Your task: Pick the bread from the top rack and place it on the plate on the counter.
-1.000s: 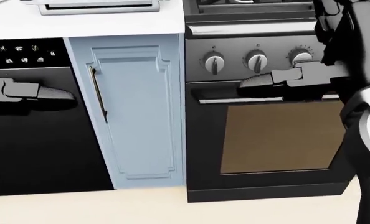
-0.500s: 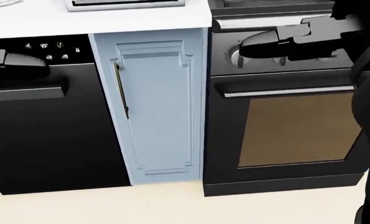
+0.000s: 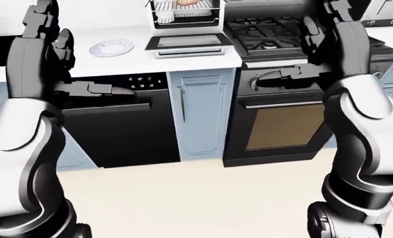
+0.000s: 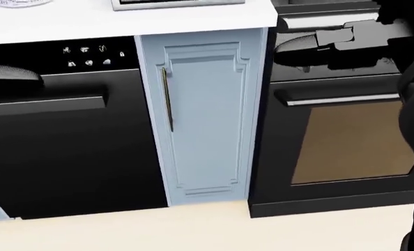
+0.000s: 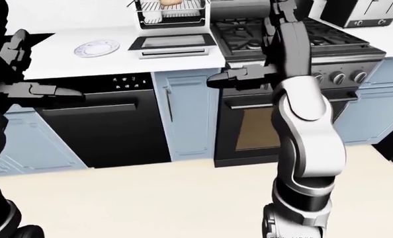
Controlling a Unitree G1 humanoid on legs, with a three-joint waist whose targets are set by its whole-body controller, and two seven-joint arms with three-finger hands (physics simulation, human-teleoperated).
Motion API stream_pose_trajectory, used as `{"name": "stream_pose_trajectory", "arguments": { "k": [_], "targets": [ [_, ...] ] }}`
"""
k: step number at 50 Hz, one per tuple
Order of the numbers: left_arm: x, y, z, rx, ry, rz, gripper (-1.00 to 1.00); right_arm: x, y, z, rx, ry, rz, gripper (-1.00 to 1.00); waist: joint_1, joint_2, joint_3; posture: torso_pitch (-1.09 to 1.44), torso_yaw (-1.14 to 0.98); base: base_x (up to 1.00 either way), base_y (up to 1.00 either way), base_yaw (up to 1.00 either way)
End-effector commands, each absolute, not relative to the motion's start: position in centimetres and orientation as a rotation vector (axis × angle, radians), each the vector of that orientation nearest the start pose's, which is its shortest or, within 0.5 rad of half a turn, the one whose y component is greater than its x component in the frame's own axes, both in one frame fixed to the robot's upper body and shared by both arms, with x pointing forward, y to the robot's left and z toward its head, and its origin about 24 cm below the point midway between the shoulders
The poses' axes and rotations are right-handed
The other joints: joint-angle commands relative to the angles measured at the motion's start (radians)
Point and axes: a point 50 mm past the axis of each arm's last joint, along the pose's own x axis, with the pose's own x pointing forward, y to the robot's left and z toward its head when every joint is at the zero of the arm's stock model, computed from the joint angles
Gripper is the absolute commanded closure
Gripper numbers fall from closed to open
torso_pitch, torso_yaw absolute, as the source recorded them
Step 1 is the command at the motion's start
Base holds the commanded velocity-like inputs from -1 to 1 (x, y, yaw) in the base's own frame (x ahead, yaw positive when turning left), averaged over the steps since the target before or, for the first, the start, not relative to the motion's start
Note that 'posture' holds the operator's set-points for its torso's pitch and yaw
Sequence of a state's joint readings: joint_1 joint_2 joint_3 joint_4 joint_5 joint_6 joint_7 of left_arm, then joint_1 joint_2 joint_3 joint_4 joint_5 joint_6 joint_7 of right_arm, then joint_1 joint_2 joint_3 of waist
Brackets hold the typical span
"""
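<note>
The bread [image 3: 187, 2] is a tan loaf lying in the wire rack [image 3: 185, 14] at the top of the left-eye view, cut off by the picture's upper edge. A white plate [image 3: 110, 47] lies on the white counter [image 3: 64, 59], left of the rack. My left hand [image 3: 100, 90] hangs open before the dishwasher, well below the plate, holding nothing. Lower right of the rack, my right hand [image 3: 276, 77] is open and empty before the stove's knobs. The head view shows the plate's rim [image 4: 11, 2] and both hands' fingers.
A black dishwasher [image 3: 117, 129] stands under the plate, with a narrow blue cabinet door [image 3: 199, 116] beside it and a black oven [image 3: 282, 126] with a gas hob [image 3: 269, 32] to the right. A toaster [image 5: 368, 12] sits at the top right of the right-eye view. Beige floor fills the bottom.
The head view has shifted, so cabinet and oven slide right in the picture: the camera moved left. My right hand has risen to the oven's knobs.
</note>
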State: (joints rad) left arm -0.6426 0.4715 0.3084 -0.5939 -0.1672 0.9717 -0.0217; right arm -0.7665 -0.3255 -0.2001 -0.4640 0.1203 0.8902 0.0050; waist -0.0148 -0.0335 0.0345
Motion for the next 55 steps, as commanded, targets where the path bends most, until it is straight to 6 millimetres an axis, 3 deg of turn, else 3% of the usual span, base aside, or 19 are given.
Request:
{"name": "stream_pose_trajectory", "arguments": {
  "k": [1,5,7,8,9,10,16,18,19,21,26,29,31,34,44,46,47,50,55],
  "targets": [
    [25.8,22.5,30.2,0.236,-0.429,0.193,-1.0,28.5,-17.4,30.8,-0.154,-0.472,-0.008,-1.0,0.01,-0.004,-0.026,0.0,0.0,0.02,0.24,0.0],
    [25.7,22.5,30.3,0.244,-0.433,0.195,-1.0,28.3,-17.5,30.9,-0.158,-0.475,-0.012,-1.0,0.002,0.07,-0.003,0.0,0.0,0.03,0.21,0.0],
    [25.6,22.5,30.4,0.243,-0.435,0.194,-1.0,28.3,-17.5,30.9,-0.161,-0.475,-0.01,-1.0,0.003,0.156,-0.027,0.0,0.0,0.02,0.22,0.0],
    [25.7,22.5,30.4,0.244,-0.435,0.194,-1.0,28.3,-17.4,30.9,-0.163,-0.477,-0.008,-1.0,0.005,0.103,-0.015,0.0,0.0,0.03,0.21,0.0],
    [25.7,22.5,30.4,0.243,-0.434,0.196,-1.0,28.3,-17.4,30.9,-0.162,-0.478,-0.007,-1.0,0.004,0.122,-0.012,0.0,0.0,0.02,0.27,0.0],
    [25.7,22.5,30.3,0.244,-0.433,0.195,-1.0,28.3,-17.4,30.9,-0.16,-0.479,-0.007,-1.0,0.009,0.11,-0.014,0.0,0.0,0.05,0.31,0.0],
    [25.6,22.6,30.5,0.249,-0.436,0.199,-1.0,28.4,-17.4,31.0,-0.159,-0.481,-0.006,-1.0,0.008,0.016,0.009,0.0,0.0,0.08,0.35,0.0],
    [25.6,22.7,30.4,0.248,-0.434,0.202,-1.0,28.3,-17.4,31.1,-0.159,-0.484,-0.004,-1.0,0.008,-0.044,-0.014,0.0,0.0,0.08,0.35,0.0],
    [25.6,22.7,30.3,0.251,-0.434,0.201,-1.0,28.4,-17.4,31.1,-0.16,-0.484,-0.005,-1.0,-0.001,0.001,-0.002,0.0,0.0,0.08,0.34,0.0],
    [25.6,22.7,30.5,0.249,-0.436,0.201,-1.0,28.3,-17.3,31.2,-0.16,-0.486,-0.004,-1.0,0.006,-0.02,-0.017,0.0,0.0,0.07,0.36,0.0],
    [25.9,22.8,30.8,0.255,-0.439,0.199,-1.0,28.3,-17.4,31.5,-0.164,-0.492,-0.004,-1.0,0.006,0.02,-0.002,0.0,0.0,0.08,0.35,0.0],
    [26.0,22.8,31.0,0.257,-0.443,0.198,-1.0,28.5,-17.3,31.6,-0.165,-0.493,-0.002,-1.0,-0.003,0.083,-0.006,0.0,0.0,0.09,0.35,0.0],
    [26.0,22.8,31.2,0.26,-0.444,0.195,-1.0,28.5,-17.2,31.8,-0.161,-0.501,0.003,-1.0,-0.013,0.141,-0.033,0.0,0.0,0.11,0.35,0.0],
    [26.1,22.8,31.3,0.26,-0.447,0.198,-1.0,28.5,-17.2,31.8,-0.163,-0.506,0.006,-1.0,-0.003,0.107,0.01,0.0,0.0,0.22,0.35,0.0],
    [25.9,22.9,31.8,0.26,-0.457,0.203,-1.0,28.1,-17.1,32.5,-0.158,-0.527,0.017,-1.0,0.003,0.018,0.015,0.0,0.0,0.3,0.33,0.0],
    [25.9,23.0,31.8,0.259,-0.458,0.206,-1.0,28.2,-17.1,32.5,-0.158,-0.528,0.017,-1.0,0.006,-0.018,0.007,0.0,0.0,0.38,0.29,0.0],
    [25.9,23.0,31.8,0.26,-0.456,0.206,-1.0,28.1,-17.1,32.5,-0.157,-0.529,0.018,-1.0,-0.002,0.007,0.013,0.0,0.0,0.39,0.28,0.0],
    [25.8,23.0,31.8,0.259,-0.457,0.206,-1.0,28.0,-17.2,32.8,-0.157,-0.534,0.017,-1.0,0.005,-0.008,0.001,0.0,0.0,0.44,0.28,0.0],
    [25.7,22.9,32.0,0.26,-0.461,0.204,-1.0,27.8,-17.2,33.3,-0.157,-0.543,0.02,-1.0,-0.007,0.037,0.007,0.0,0.0,0.46,0.27,0.0]
  ]
}}
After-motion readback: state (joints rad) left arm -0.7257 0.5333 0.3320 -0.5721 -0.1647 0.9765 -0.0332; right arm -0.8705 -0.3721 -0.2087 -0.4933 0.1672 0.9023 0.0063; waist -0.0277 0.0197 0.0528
